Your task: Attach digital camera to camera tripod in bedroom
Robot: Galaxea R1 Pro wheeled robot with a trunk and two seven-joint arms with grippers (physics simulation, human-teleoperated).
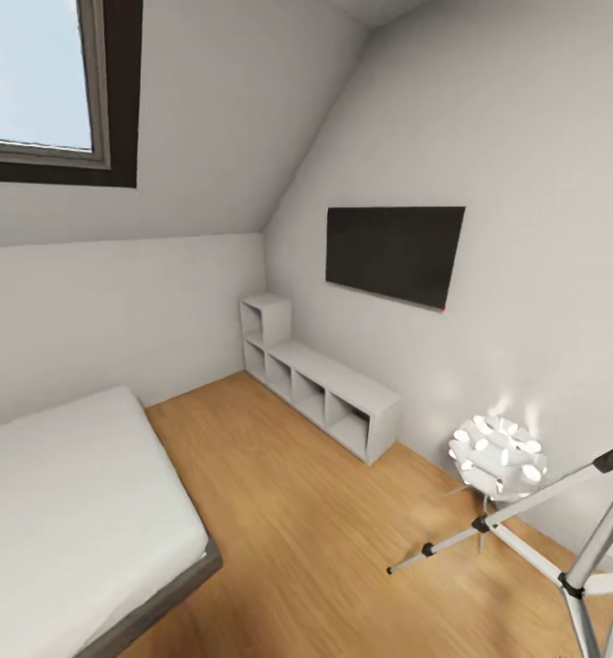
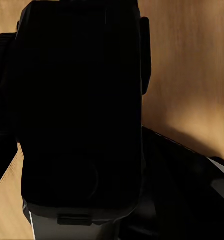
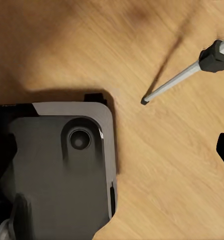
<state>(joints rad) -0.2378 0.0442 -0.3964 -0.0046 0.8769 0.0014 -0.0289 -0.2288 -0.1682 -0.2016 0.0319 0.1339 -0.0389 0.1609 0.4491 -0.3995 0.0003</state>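
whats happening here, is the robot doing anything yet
The left gripper is holding the black digital camera. The robot is in a bedroom, looking over a wood floor with a bed at the left and white cube shelves under a dark wall screen. The tripod stands at the lower right, beside a spiky globe lamp. One tripod leg shows in the right wrist view.

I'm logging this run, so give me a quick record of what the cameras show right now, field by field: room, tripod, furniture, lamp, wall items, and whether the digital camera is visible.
room: bedroom with white walls, sloped ceiling, wood plank floor
camera tripod: at head view's lower right, silver legs spread on the floor; one leg tip seen from the right wrist
bed: lower left
cube shelves: along the far wall
globe lamp: lit, beside the tripod
wall screen: dark, above the shelves
window: upper left
digital camera: visible, in the left gripper
grippers: left holding the digital camera; right's state cannot be told
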